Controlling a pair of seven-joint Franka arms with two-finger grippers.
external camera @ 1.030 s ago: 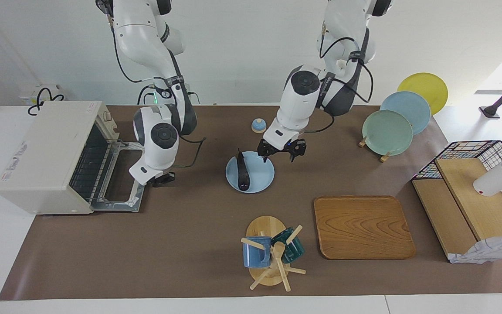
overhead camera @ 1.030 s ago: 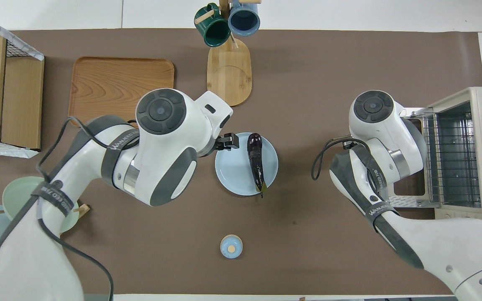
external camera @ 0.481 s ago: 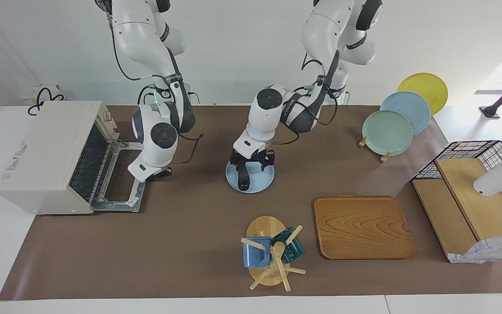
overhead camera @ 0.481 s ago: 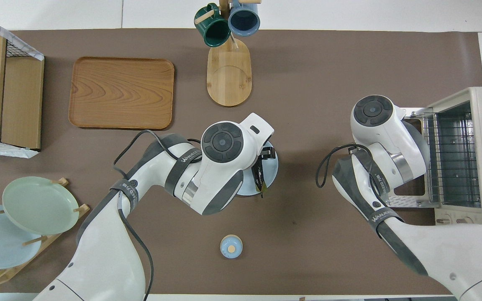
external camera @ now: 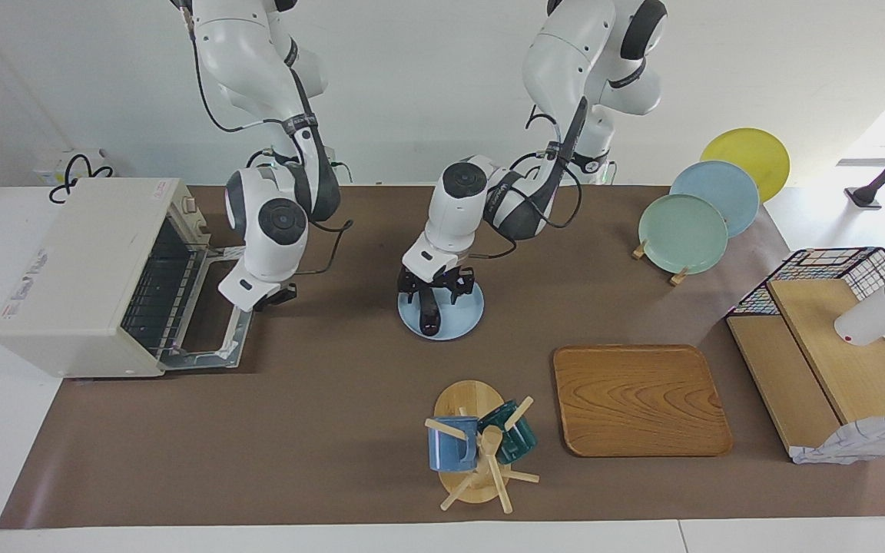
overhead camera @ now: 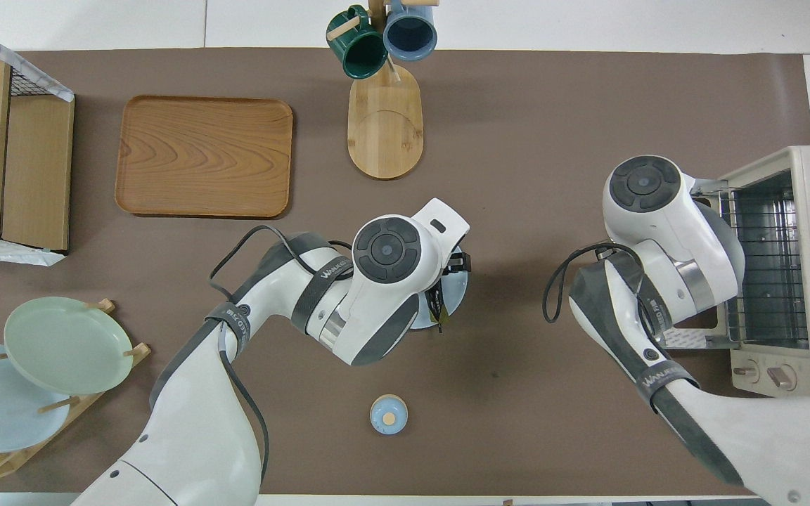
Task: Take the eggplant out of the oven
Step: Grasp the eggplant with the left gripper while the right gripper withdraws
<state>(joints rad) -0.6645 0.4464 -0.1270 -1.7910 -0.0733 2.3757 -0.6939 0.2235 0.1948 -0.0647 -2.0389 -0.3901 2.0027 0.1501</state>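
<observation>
The eggplant (external camera: 429, 316) lies on a light blue plate (external camera: 464, 315) in the middle of the table, stem end toward the robots. My left gripper (external camera: 433, 295) is down over the middle of the eggplant, open, with a finger on either side of it. In the overhead view the left hand covers most of the eggplant (overhead camera: 436, 308) and plate (overhead camera: 456, 292). The oven (external camera: 81, 273) stands at the right arm's end with its door (external camera: 208, 338) folded down and its rack bare. My right gripper (external camera: 276, 296) hangs shut over the door's edge.
A wooden tray (external camera: 640, 399) and a mug tree (external camera: 477, 449) with two mugs lie farther from the robots than the plate. A plate rack (external camera: 684, 230) and a wire basket (external camera: 834, 346) stand at the left arm's end. A small blue bell (overhead camera: 388, 414) sits near the robots.
My left gripper has swung from beside the plate to over the eggplant and come down around it. My right gripper has lifted slightly and drawn back toward the robots.
</observation>
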